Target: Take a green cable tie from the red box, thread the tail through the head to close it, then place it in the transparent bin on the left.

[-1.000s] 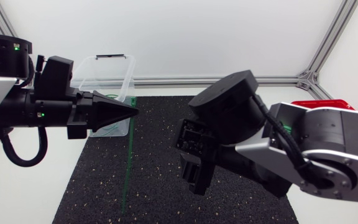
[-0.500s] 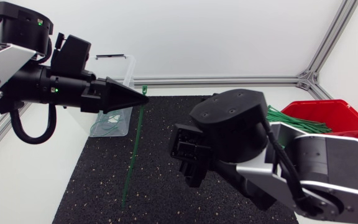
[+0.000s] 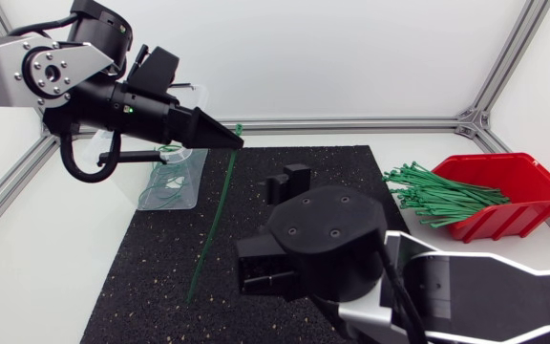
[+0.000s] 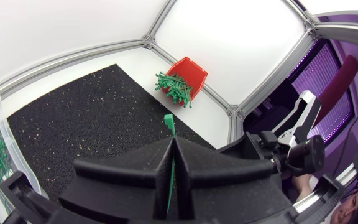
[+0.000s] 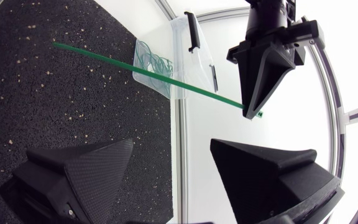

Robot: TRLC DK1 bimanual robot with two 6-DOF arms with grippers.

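My left tool is pinched shut on a green cable tie just below its head, beside the transparent bin. The tie hangs straight, tail down toward the black speckled mat on the white surface. My right tool stands wide apart over the mat. More ties spill from the red box at the surface's right corner.

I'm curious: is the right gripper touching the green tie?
Apart. Right wrist view: clear gap between right gripper and green tie, which left gripper holds.
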